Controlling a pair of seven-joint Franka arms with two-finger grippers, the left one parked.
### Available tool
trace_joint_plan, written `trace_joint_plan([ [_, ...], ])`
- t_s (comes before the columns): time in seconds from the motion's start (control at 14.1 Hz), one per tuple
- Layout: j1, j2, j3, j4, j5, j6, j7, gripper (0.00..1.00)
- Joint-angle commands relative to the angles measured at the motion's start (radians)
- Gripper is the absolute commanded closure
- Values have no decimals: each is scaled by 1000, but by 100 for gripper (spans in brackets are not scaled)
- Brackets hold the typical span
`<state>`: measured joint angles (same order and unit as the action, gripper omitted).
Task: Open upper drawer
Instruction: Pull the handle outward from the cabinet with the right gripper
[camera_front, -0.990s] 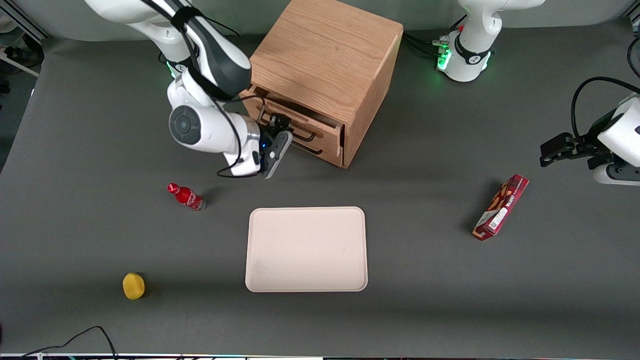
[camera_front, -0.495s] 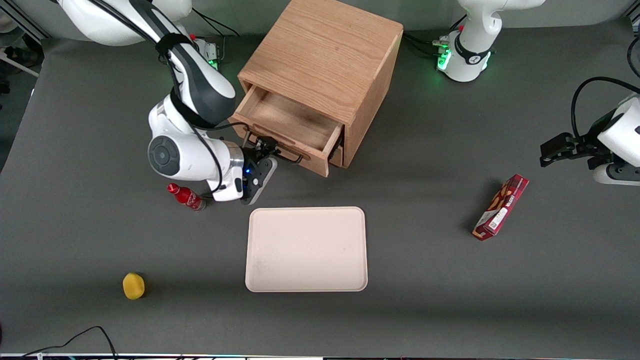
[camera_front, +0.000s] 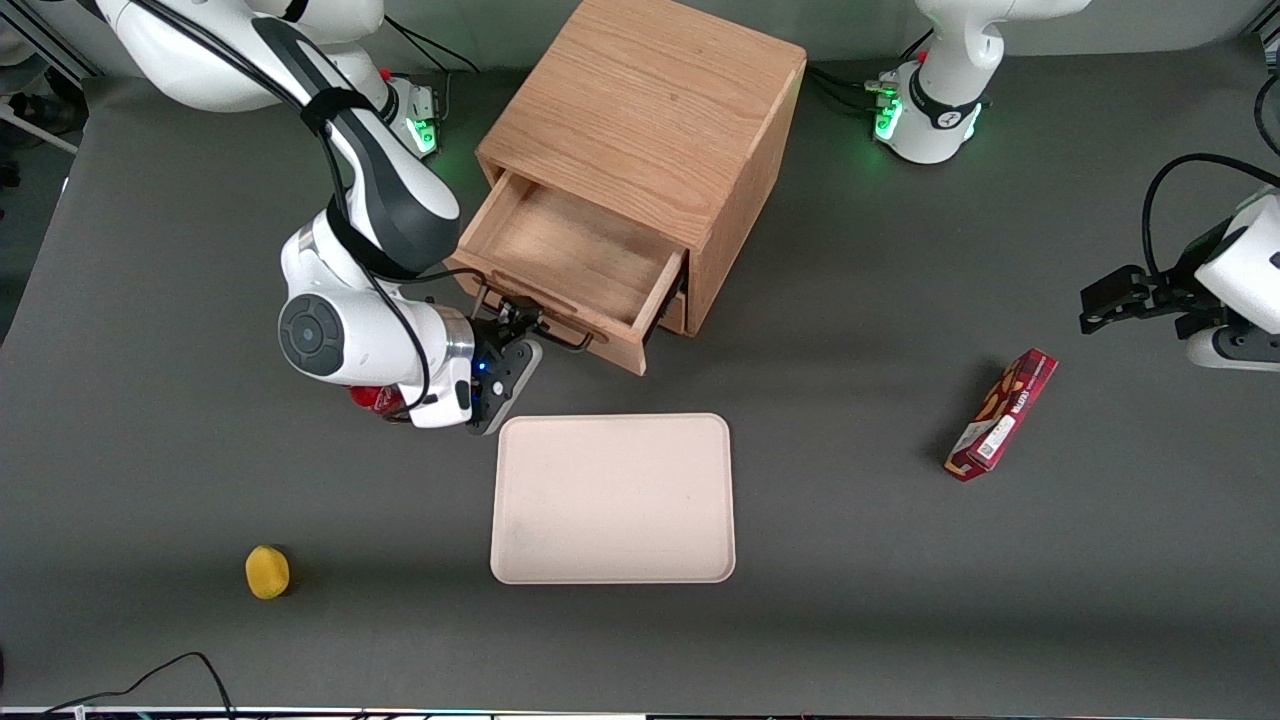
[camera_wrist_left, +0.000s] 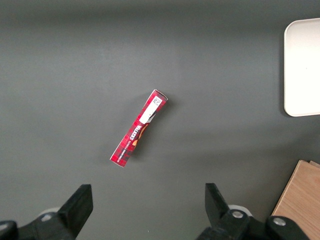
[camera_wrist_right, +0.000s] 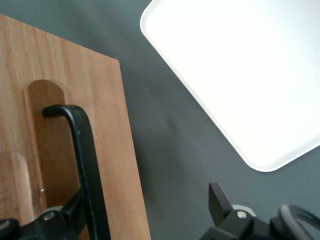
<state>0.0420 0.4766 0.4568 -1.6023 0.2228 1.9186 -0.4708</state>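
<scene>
The upper drawer (camera_front: 570, 250) of the light-oak cabinet (camera_front: 650, 110) stands pulled well out, and its bare wooden floor shows. Its black bar handle (camera_front: 560, 338) runs along the drawer front, nearer the front camera. My right gripper (camera_front: 508, 340) is at the handle's end toward the working arm's side. In the right wrist view the gripper (camera_wrist_right: 147, 200) is open with its jaws wide apart. The handle (camera_wrist_right: 85, 160) lies between them, close against one finger (camera_wrist_right: 75, 210); the other finger (camera_wrist_right: 217, 200) is over bare table. A corner of the lower drawer (camera_front: 675, 310) shows under the upper one.
A cream tray (camera_front: 612, 498) lies nearer the front camera than the drawer, also in the right wrist view (camera_wrist_right: 240, 65). A red bottle (camera_front: 372, 398) is mostly hidden under my wrist. A yellow fruit (camera_front: 267, 572) lies near the front edge. A red box (camera_front: 1002, 414) lies toward the parked arm's end.
The upper drawer has slid from nearly shut to well out, toward the front camera. My gripper moved with the handle, and my wrist now covers most of the red bottle.
</scene>
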Motion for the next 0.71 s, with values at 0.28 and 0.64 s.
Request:
trace_joint_plan([
  [0.28,6,115,-44,208,-74,-115,-22,0],
  [0.64,7,131,-78,234,-117,-116,-31,0],
])
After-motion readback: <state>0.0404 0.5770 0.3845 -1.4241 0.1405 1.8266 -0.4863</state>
